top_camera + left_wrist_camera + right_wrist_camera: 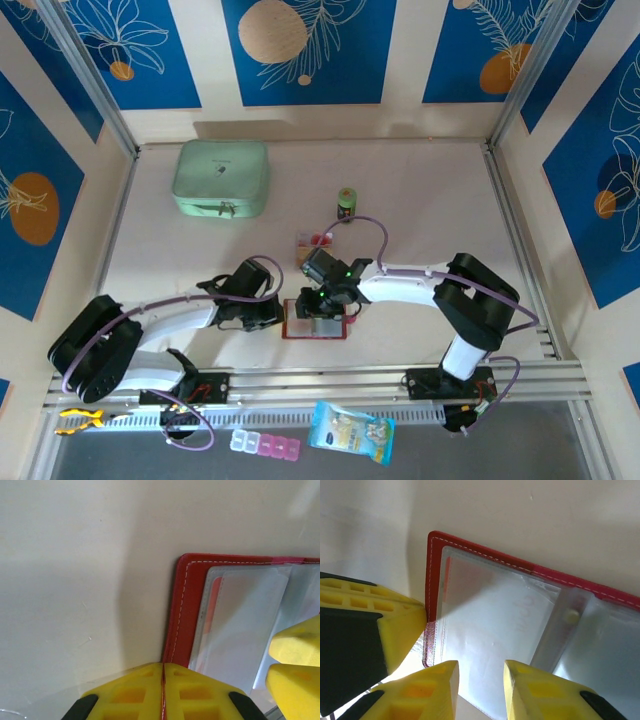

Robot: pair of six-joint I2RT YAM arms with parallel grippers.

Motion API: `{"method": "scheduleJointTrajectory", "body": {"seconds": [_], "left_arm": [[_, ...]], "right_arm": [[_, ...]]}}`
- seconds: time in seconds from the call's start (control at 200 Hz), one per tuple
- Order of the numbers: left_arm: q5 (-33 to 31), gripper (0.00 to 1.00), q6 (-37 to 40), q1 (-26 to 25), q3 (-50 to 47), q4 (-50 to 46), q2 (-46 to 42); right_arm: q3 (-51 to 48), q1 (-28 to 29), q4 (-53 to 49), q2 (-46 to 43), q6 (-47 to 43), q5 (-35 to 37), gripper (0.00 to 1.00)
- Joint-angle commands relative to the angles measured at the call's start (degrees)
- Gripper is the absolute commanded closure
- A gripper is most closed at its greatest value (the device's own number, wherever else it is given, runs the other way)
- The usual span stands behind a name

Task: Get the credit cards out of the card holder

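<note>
The card holder (315, 328) lay open and flat on the pale desk (420, 190), near the front edge between my two arms. It was a dark-red booklet with white stitching along its border (180, 610) and clear plastic sleeves inside. From my right wrist I saw its rounded corner (432, 580), a clear tab with a snap stud (573, 615), and a pale card (485, 630) inside the nearest sleeve. Faint reddish lettering showed through the plastic, too blurred to read. From my left wrist, an orange-red strip of a card (216, 600) showed at the sleeve's outer edge. My left jaws were pressed together on the holder's red cover edge, which ran in a thin line between the yellow pads. My right jaws stood a little apart over the clear sleeve, which was visible through the gap; I could not tell whether they touched it. Just beyond the holder lay some small tan and red pieces (314, 240), too small to make out, and past them stood a little green-capped jar (346, 203). A mint-green zip case (221, 178) sat at the far left, any mark on it unreadable. Below the rails lay a blue-and-yellow packet (351, 432) and a strip of clear and pink compartments (265, 445).
</note>
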Motion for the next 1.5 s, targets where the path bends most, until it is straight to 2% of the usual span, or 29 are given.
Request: {"method": "scheduleJointTrajectory", "body": {"seconds": [0.0, 0.59, 0.82, 1.005, 1.495], "left_arm": [[-0.53, 0.91, 0.92, -0.63, 0.75, -1.03, 0.3], [0.26, 0.92, -0.1, -0.69, 3.1, -1.32, -1.46], [2.05, 0.93, -0.7, -1.24, 2.62, 1.25, 1.71], [0.56, 0.93, -0.54, -1.25, 3.06, -2.02, 5.2], [-0.5, 0.93, -1.13, -1.25, 1.71, -2.07, 5.1]], "right_arm": [[-1.49, -0.23, 2.62, 0.46, 2.61, -1.75, 0.7], [-2.89, -0.8, 3.77, 1.36, 3.49, -2.11, 0.7], [-2.86, -0.86, 3.52, 1.64, 3.51, -2.07, 0.7], [-3.0, -0.86, 2.3, 1.12, 3.77, -1.21, 0.7], [-4.77, -1.65, -0.19, -1.31, 3.57, 0.92, 0.7]]}}
